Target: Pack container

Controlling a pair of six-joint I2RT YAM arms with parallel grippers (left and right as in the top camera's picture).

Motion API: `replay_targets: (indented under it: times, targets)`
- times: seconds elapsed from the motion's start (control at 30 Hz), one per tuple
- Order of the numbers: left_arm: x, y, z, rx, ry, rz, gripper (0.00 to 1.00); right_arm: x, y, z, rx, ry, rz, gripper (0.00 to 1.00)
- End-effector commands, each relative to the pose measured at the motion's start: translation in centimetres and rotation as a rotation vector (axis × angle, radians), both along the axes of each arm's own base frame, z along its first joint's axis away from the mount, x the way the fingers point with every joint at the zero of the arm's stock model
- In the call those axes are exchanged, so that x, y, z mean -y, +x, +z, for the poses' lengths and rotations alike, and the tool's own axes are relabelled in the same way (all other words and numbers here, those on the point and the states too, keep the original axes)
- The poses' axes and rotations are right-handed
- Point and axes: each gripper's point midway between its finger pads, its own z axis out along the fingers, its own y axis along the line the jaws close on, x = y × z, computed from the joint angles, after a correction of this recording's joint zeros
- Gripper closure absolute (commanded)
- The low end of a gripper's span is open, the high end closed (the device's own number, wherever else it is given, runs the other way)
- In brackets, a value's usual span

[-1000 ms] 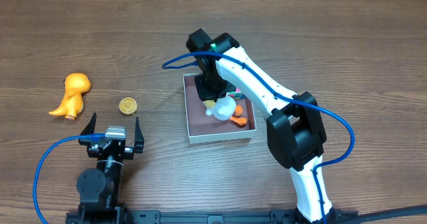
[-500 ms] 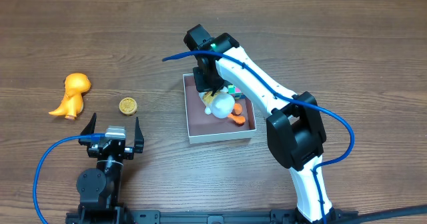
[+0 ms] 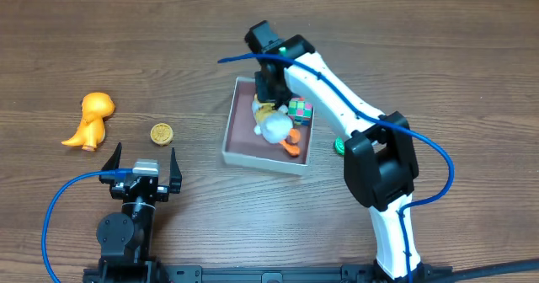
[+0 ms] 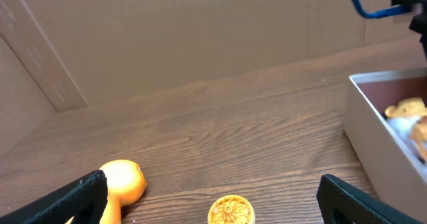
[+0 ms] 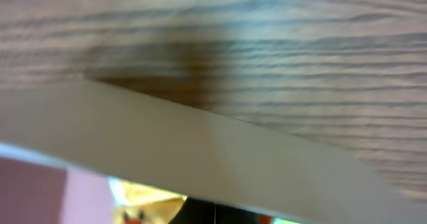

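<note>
Jaws of the right gripper (image 3: 268,88) sit closed together at the far wall of the container (image 3: 229,144), which lies skewed right of a gold disc (image 3: 162,134), holding a white duck toy (image 3: 274,130) and colour cube (image 3: 301,109); left gripper (image 3: 143,155) gapes wide, empty, near the disc

Matt wood-grain table (image 3: 421,47); container (image 3: 261,164) of thin matt card; smooth, slightly glossy plastic orange toy (image 3: 91,119).

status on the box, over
Left pincer open, parked. Right pincer shut at far wall of box. Duck and cube inside; orange dinosaur, gold disc outside.
</note>
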Motion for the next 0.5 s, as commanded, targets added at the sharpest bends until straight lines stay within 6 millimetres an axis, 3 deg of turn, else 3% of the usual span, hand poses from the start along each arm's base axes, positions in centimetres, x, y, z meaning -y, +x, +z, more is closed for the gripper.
replay_targets:
  times: [0.0, 0.17, 0.47]
  targets:
    - [-0.4, 0.0, -0.2, -0.002, -0.010, 0.020, 0.00, 2.0, 1.3, -0.2, 0.015, -0.010, -0.073, 0.96]
    - [-0.4, 0.0, -0.2, -0.002, -0.010, 0.020, 0.00, 2.3, 1.5, -0.2, 0.013, -0.003, -0.070, 0.96]
    - [-0.4, 0.0, -0.2, -0.002, -0.010, 0.020, 0.00, -1.1, 0.7, -0.1, -0.008, 0.092, 0.085, 0.96]
